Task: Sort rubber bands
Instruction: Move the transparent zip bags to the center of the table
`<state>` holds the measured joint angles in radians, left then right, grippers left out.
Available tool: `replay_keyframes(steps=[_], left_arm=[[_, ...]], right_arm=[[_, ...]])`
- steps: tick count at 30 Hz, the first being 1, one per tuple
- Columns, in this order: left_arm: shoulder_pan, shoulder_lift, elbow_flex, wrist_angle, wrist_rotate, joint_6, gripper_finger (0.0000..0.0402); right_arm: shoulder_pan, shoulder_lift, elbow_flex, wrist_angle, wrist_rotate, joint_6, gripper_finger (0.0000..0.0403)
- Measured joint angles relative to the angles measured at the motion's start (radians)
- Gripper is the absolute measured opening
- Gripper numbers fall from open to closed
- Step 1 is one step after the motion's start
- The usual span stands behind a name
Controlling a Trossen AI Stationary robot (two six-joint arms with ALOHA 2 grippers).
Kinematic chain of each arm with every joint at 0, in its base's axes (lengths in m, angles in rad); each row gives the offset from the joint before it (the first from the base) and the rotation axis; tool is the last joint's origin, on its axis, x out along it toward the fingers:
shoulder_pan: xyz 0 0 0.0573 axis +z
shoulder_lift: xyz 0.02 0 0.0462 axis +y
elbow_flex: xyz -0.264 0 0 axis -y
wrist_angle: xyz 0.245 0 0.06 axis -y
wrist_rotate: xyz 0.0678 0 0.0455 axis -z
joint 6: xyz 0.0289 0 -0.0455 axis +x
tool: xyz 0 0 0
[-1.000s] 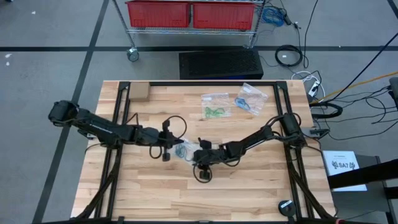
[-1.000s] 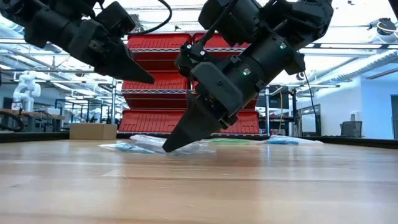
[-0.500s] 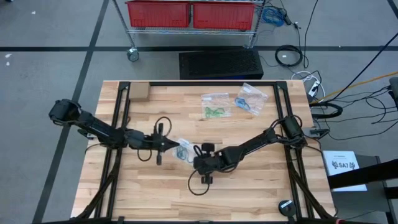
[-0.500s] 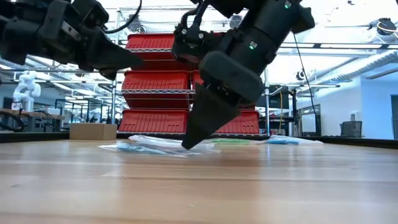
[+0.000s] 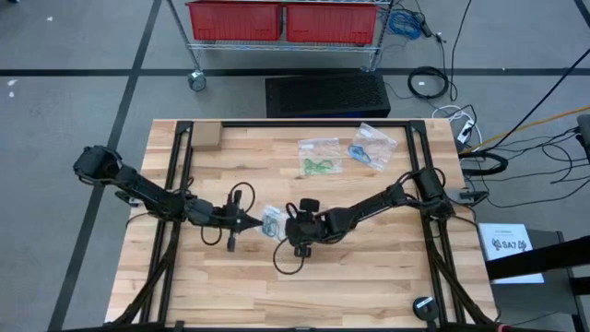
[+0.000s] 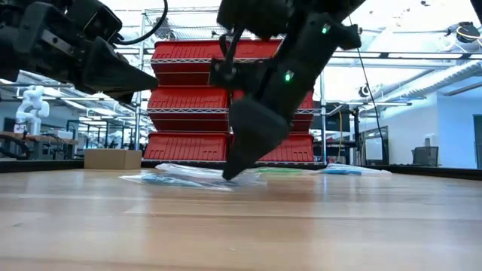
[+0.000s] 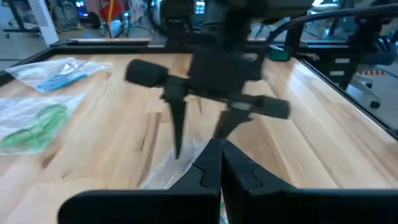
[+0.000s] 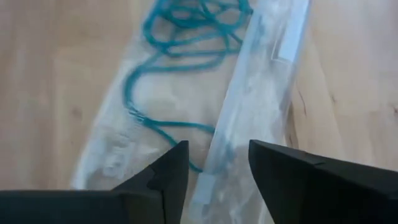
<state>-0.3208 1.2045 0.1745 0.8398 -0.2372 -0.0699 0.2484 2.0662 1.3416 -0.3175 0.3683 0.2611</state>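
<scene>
Wooden table (image 5: 369,277): right hand (image 8: 214,163) over bagged rubber bands (image 8: 180,25)

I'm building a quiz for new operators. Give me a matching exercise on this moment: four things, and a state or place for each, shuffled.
Things:
1 left gripper
2 right gripper
3 green rubber bands
4 teal rubber bands

States:
A in a clear bag at mid-table
B fingers shut
C in a bag at the table's far side
D fingers apart

Pairs: 1-B, 2-D, 3-C, 4-A
</scene>
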Motion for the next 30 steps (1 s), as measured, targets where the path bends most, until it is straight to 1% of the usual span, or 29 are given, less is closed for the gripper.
replay_keyframes(steps=[3, 6, 9, 13, 15, 19, 23, 28, 30], left_arm=[[-0.008, 0.000, 0.000, -0.013, -0.004, 0.008, 0.0002], [-0.008, 0.000, 0.000, -0.012, -0.007, 0.028, 0.0002], [-0.007, 0.000, 0.000, -0.012, -0.008, 0.032, 0.0002], [-0.007, 0.000, 0.000, -0.012, -0.007, 0.032, 0.0002], [-0.007, 0.000, 0.001, -0.012, -0.007, 0.032, 0.0002], [-0.007, 0.000, 0.001, -0.012, -0.003, 0.032, 0.0002], [-0.007, 0.000, 0.001, -0.012, 0.023, 0.051, 0.0002], [-0.007, 0.000, 0.001, -0.014, 0.046, 0.059, 0.0002], [-0.007, 0.000, 0.001, -0.027, 0.046, 0.058, 0.0002]], right_arm=[[-0.015, 0.016, 0.000, -0.002, -0.003, -0.017, 0.0158], [-0.020, 0.026, 0.001, 0.002, -0.003, -0.037, 0.0136], [-0.018, 0.031, 0.002, 0.005, 0.000, -0.058, 0.0095], [-0.017, 0.026, 0.001, 0.000, 0.000, -0.089, 0.0023], [-0.018, 0.018, 0.000, -0.003, 0.000, -0.112, 0.0007], [-0.038, -0.006, -0.001, -0.003, -0.013, -0.141, 0.0014], [-0.072, -0.026, -0.001, -0.004, -0.061, -0.168, 0.0006], [-0.146, -0.045, -0.001, 0.008, -0.056, -0.187, 0.0006], [-0.186, -0.045, -0.001, 0.023, -0.018, -0.190, 0.0015]])
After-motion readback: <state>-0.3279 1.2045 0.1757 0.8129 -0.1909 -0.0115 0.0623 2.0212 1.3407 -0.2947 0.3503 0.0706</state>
